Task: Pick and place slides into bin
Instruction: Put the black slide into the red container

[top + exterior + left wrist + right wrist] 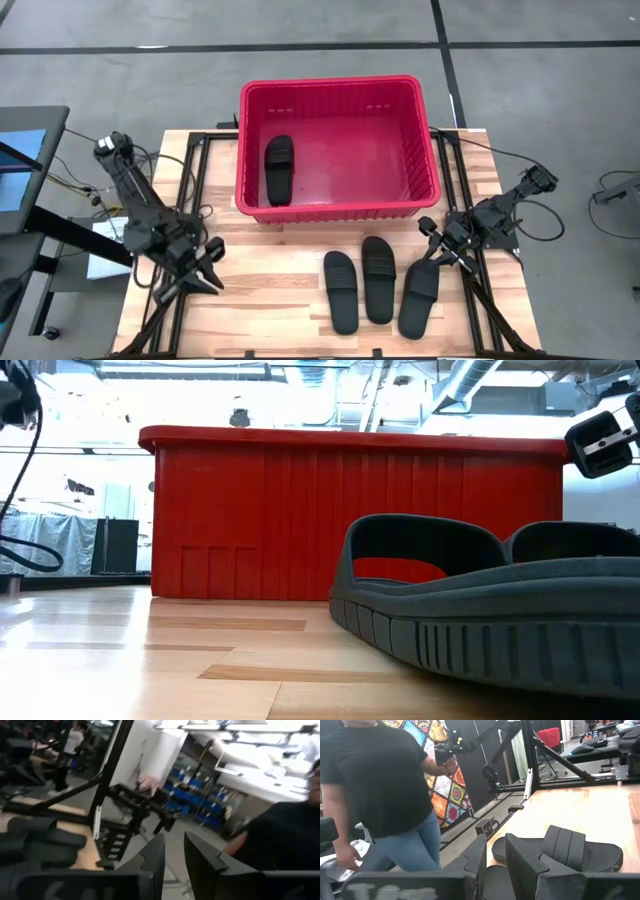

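Observation:
The red bin [338, 205] stands at the table's far middle, and one black slide [278, 170] lies flat on its floor near the left wall. Three more slides [377, 278] lie side by side, soles down, on the wood in front of the bin's right half; the low view shows the nearest slide [480, 610] before the bin [350, 510]. My left gripper [205, 268] hangs over the table's left part, clear of everything, its fingers [155, 857] a narrow gap apart and empty. My right gripper [435, 250] waits beside the rightmost slide [580, 852], also narrowly open and empty.
Black frame rails [195, 200] run along the table's left and right sides. A person in a black shirt [375, 785] stands beyond the table's edge. Bare wood [270, 290] lies between the left gripper and the slides.

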`<act>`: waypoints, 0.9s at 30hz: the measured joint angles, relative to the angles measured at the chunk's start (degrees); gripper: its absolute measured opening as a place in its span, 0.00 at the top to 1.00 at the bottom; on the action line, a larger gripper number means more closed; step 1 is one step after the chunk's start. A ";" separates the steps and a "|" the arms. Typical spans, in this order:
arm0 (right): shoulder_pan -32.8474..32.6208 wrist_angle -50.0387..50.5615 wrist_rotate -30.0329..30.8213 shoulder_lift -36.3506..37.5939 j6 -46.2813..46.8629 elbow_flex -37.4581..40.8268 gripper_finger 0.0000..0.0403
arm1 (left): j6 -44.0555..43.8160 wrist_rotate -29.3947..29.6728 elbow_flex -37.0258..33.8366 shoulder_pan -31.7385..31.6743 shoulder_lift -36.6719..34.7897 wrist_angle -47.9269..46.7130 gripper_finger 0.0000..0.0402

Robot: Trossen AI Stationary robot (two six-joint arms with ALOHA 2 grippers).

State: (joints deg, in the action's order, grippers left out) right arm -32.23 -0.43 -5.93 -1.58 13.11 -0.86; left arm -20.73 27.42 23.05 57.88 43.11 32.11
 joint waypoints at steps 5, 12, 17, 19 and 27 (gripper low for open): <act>-0.02 0.02 0.00 -0.02 0.01 0.00 0.84 | 0.17 3.47 5.32 1.06 9.13 0.51 0.85; 0.00 0.01 0.00 -0.01 0.01 0.00 0.84 | 2.51 10.87 14.39 0.61 20.90 0.42 0.85; -0.02 0.01 0.00 -0.01 0.00 0.01 0.84 | 2.71 16.74 21.03 -1.65 29.11 0.44 0.85; -0.01 0.01 0.00 -0.01 -0.01 0.00 0.84 | 2.99 17.36 23.77 -3.25 32.72 0.38 0.85; -0.01 0.01 0.02 -0.01 0.01 0.00 0.84 | 4.26 16.97 36.44 -12.04 45.78 0.29 0.85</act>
State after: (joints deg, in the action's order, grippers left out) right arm -32.24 -0.42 -5.92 -1.60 13.12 -0.86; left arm -16.47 44.38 59.49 45.84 88.89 32.40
